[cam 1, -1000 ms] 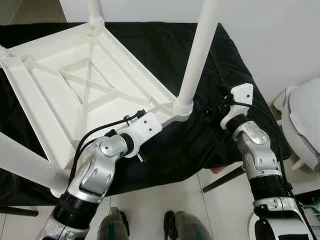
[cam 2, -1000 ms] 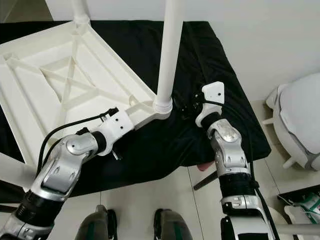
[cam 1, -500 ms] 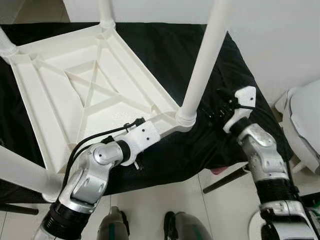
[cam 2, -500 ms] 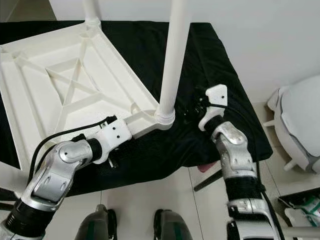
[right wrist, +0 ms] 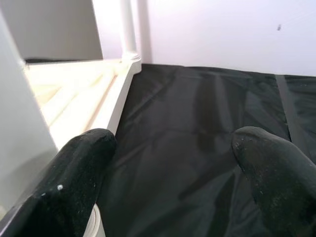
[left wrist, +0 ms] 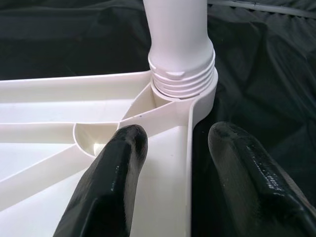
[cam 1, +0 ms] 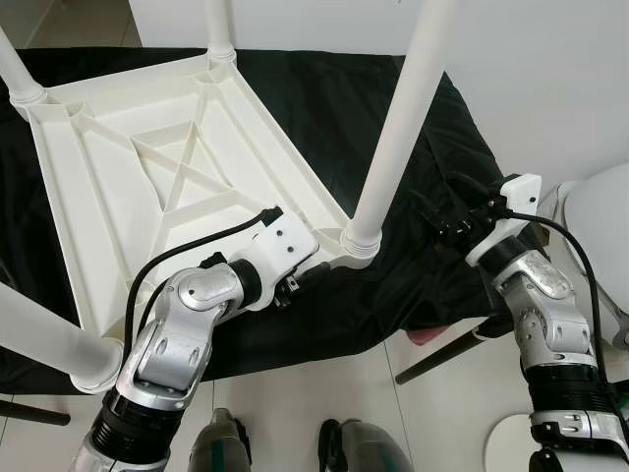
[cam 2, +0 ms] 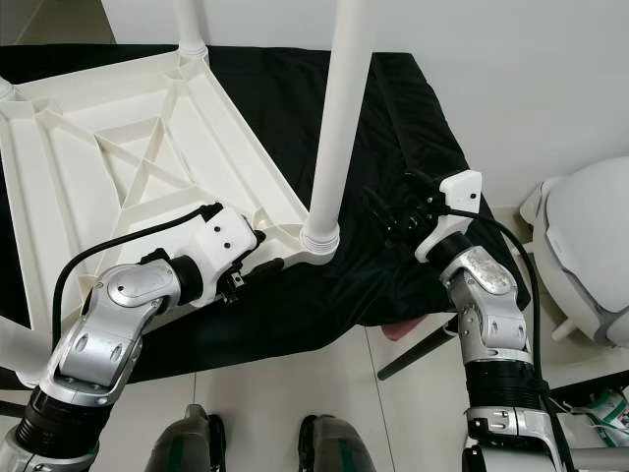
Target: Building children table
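Observation:
A white plastic children's table [cam 1: 147, 187] lies upside down on a black cloth [cam 1: 324, 108], with legs standing up at its corners. The nearest right leg [cam 1: 398, 118] is seated in its threaded socket [left wrist: 182, 79]. My left gripper [left wrist: 177, 143] is open at that corner. One of its fingers [left wrist: 118, 168] is inside the table's rim and the other is outside, over the cloth. My right gripper [right wrist: 173, 148] is open above the cloth to the right of that leg, with nothing between its fingers [cam 1: 447, 218].
Other legs stand at the far corner [cam 1: 221, 25], the far left [cam 1: 20, 74] and the near left [cam 1: 49, 339]. A white rounded seat [cam 1: 600, 226] is on the floor at the right. A dark support leg [cam 1: 442, 349] slants under the cloth's near edge. A white wall is behind.
The camera has shifted a little. My left gripper has risen a little at the corner by the leg socket. My right gripper has moved to the right, away from the leg.

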Motion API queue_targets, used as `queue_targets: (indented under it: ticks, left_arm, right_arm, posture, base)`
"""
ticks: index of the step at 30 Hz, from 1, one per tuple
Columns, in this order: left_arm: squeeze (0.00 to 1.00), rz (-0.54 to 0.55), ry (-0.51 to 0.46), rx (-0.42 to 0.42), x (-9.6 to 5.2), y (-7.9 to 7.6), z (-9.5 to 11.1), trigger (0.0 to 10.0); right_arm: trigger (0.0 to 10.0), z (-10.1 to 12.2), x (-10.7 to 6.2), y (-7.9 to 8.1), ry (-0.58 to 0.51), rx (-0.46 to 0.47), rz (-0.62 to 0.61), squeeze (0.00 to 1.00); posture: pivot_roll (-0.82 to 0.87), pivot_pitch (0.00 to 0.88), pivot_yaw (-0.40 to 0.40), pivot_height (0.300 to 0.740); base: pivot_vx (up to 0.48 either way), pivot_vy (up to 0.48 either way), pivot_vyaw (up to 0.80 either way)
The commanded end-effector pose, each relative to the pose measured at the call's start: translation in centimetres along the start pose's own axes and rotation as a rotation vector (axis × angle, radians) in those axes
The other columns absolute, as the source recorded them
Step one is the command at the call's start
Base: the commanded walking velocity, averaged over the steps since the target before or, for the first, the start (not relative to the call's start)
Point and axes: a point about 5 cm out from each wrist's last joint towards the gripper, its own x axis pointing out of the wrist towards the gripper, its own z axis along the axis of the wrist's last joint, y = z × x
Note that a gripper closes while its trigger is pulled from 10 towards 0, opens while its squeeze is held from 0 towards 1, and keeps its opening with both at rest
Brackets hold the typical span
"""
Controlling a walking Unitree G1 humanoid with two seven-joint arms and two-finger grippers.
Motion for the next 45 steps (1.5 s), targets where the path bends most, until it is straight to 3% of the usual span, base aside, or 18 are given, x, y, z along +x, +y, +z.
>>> queue_targets:
  ticks: [1,4,7,15,26,33,37,38,45]
  left_arm:
    - [0.00,0.090,-0.003,-0.027,-0.1,1.0,0.2,10.0]
    - [0.00,0.111,-0.012,-0.039,-0.2,1.2,0.3,10.0]
    - [0.00,0.178,-0.029,-0.073,-0.5,1.5,0.4,10.0]
    - [0.00,0.243,-0.019,-0.101,-0.8,1.8,0.1,10.0]
    - [0.00,0.349,-0.005,-0.157,-0.8,2.3,-0.4,10.0]
    - [0.00,0.476,0.004,-0.252,-0.7,2.4,-1.0,10.0]
    - [0.00,0.499,0.002,-0.251,-0.5,2.4,-1.0,10.0]
    - [0.00,0.530,0.003,-0.246,-0.4,2.5,-1.0,10.0]
    - [0.00,0.578,0.013,-0.238,-0.5,3.6,-1.1,10.0]
  right_arm:
    - [10.0,1.0,-0.6,-0.3,-0.040,0.088,0.038,0.00]
    - [10.0,1.0,-1.2,0.0,-0.035,0.129,0.092,0.00]
    - [10.0,-0.2,-2.8,1.4,0.070,0.127,0.271,0.00]
    - [10.0,-0.9,-3.0,2.1,0.135,0.100,0.362,0.00]
    - [10.0,-0.8,-0.4,3.0,0.110,0.057,0.379,0.00]
    - [10.0,-0.9,1.6,4.8,0.054,0.058,0.377,0.00]
    - [10.0,-1.2,1.9,5.4,0.055,0.054,0.386,0.00]
    - [10.0,-1.6,2.3,6.3,0.057,0.052,0.409,0.00]
    - [10.0,-2.1,3.1,7.2,0.049,0.033,0.406,0.00]
  posture:
    - [-0.06,0.064,-0.067,0.740]
    - [-0.06,0.062,-0.064,0.740]
    - [-0.05,0.060,-0.064,0.740]
    - [-0.04,0.057,-0.068,0.740]
    - [-0.02,0.040,-0.088,0.740]
    - [-0.01,0.031,-0.097,0.740]
    - [-0.01,0.028,-0.100,0.740]
    - [-0.01,0.023,-0.103,0.740]
    - [0.00,0.038,-0.105,0.740]
  base:
    - [0.000,0.000,0.00]
    - [0.000,0.000,0.00]
    - [0.000,0.000,0.00]
    - [0.000,0.000,0.00]
    - [0.000,0.000,0.00]
    - [0.000,0.000,0.00]
    - [0.000,0.000,0.00]
    - [0.000,0.000,0.00]
    - [0.000,0.000,0.00]
